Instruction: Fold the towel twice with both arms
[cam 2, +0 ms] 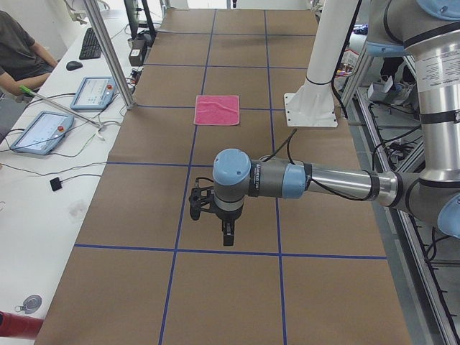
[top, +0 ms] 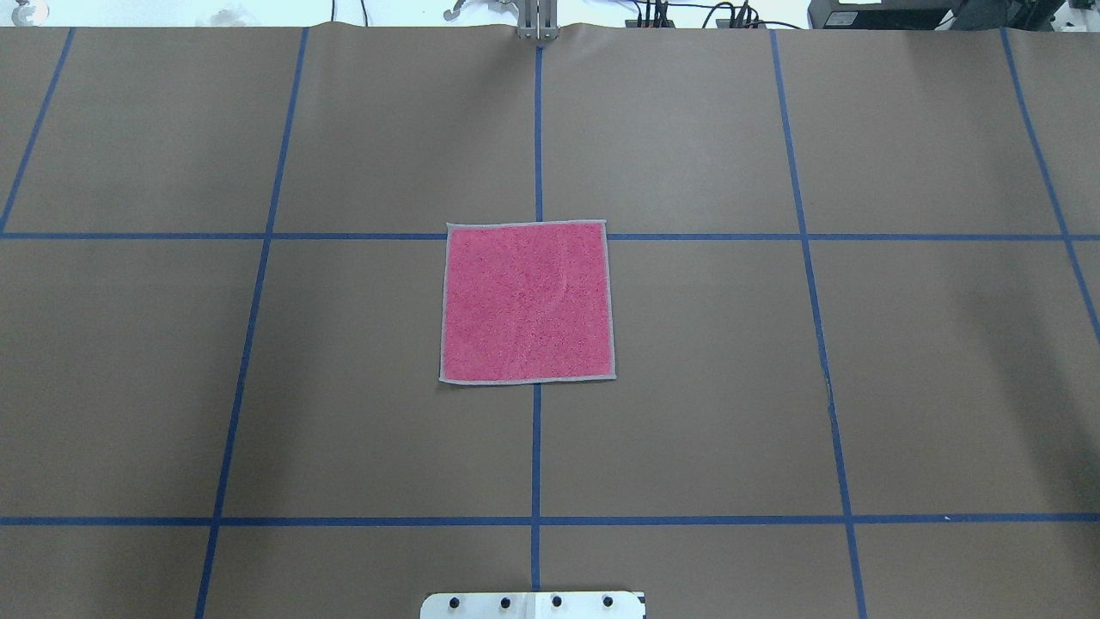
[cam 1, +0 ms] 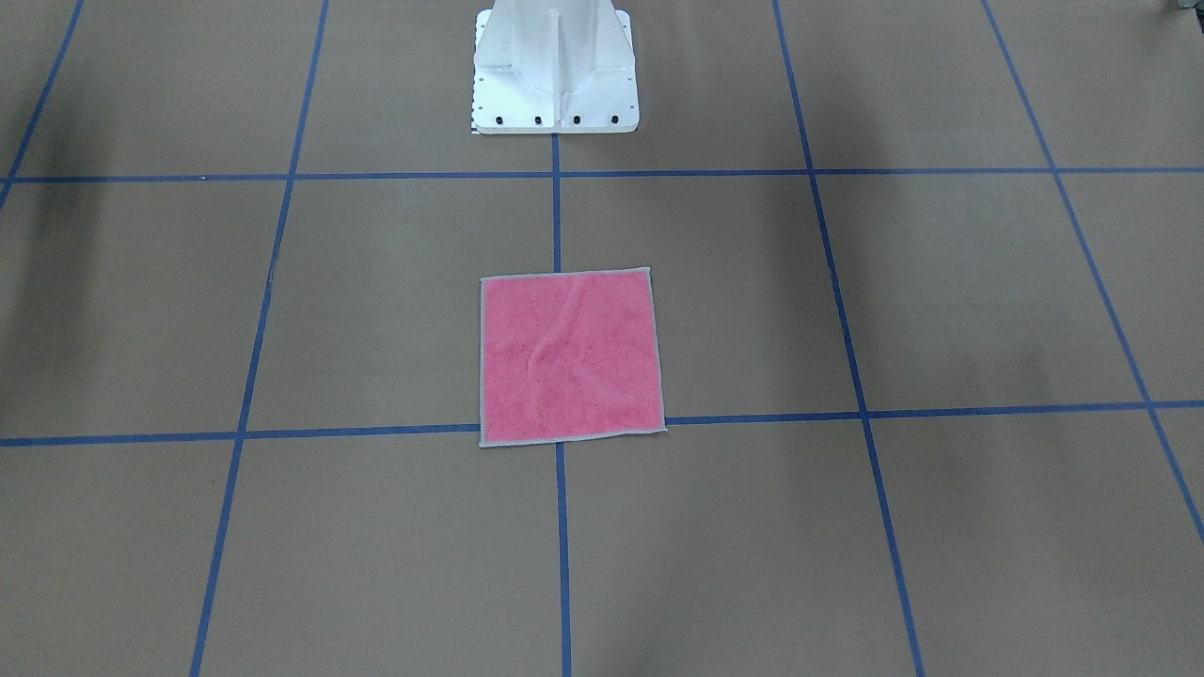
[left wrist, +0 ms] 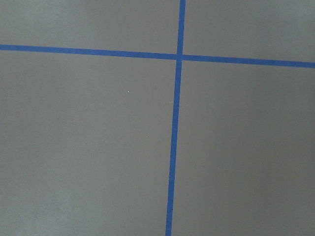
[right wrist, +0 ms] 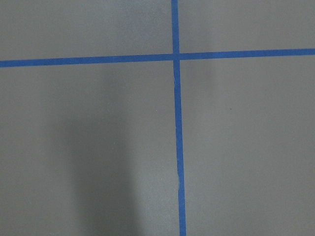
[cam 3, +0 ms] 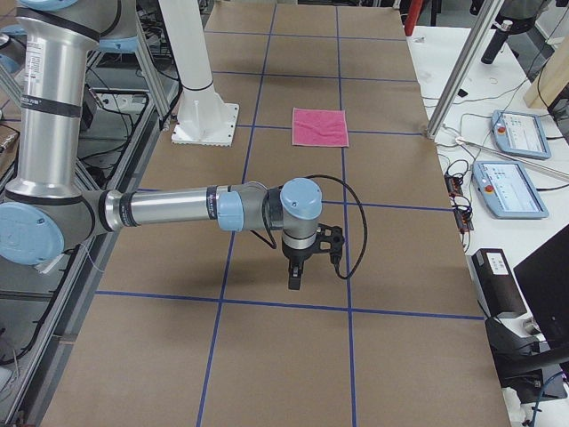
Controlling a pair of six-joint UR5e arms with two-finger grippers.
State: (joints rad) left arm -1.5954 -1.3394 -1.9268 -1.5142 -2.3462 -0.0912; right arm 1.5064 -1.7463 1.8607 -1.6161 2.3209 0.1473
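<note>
The towel (top: 527,301) lies flat and unfolded at the middle of the table, pink face up, with pale grey edging; a soft crease runs across it in the front-facing view (cam 1: 567,357). It also shows in the exterior left view (cam 2: 217,110) and the exterior right view (cam 3: 320,126). My left gripper (cam 2: 227,236) hangs above the table far from the towel, toward the table's left end. My right gripper (cam 3: 294,277) hangs likewise toward the right end. Both show only in the side views, so I cannot tell whether they are open or shut. The wrist views show only brown table and blue tape.
The white pedestal base (cam 1: 555,70) stands behind the towel at the robot's side. Blue tape lines (top: 536,447) grid the brown table. A metal post (cam 2: 111,54), tablets (cam 2: 39,131) and a seated person (cam 2: 21,50) are along the operators' side.
</note>
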